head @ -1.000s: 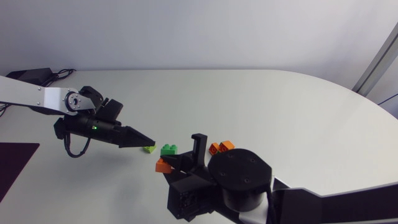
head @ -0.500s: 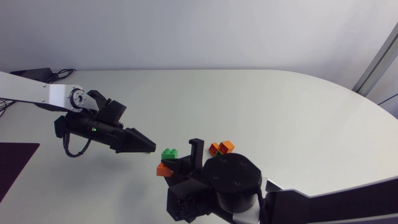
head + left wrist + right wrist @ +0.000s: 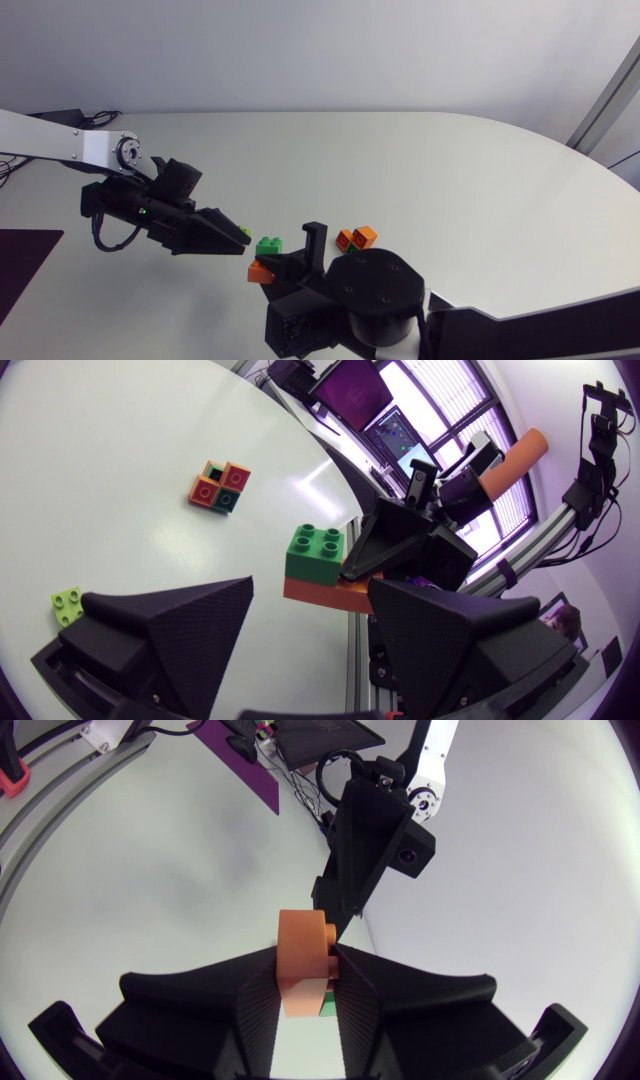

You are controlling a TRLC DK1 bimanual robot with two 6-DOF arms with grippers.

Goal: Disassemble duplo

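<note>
A green brick (image 3: 269, 244) stacked on an orange brick (image 3: 262, 270) is held off the table by my right gripper (image 3: 273, 262), which is shut on the stack. In the right wrist view the orange brick (image 3: 303, 958) sits between its fingers, with a sliver of green brick (image 3: 326, 1003) behind. My left gripper (image 3: 238, 236) points at the stack from the left, open. In the left wrist view, the green brick (image 3: 315, 552) and orange brick (image 3: 325, 591) lie just ahead of the gap of the left gripper (image 3: 310, 615), untouched. A lime brick (image 3: 67, 605) lies beside one left finger.
A small cluster of orange, red and green bricks (image 3: 355, 238) lies on the white table (image 3: 420, 170) just right of the held stack; it shows as the brick cluster (image 3: 218, 486) in the left wrist view. My right arm's bulky base (image 3: 375, 300) fills the front middle.
My left gripper has swung closer to the held stack and now partly covers the lime brick in the head view. The right gripper has kept its hold, shifting only slightly.
</note>
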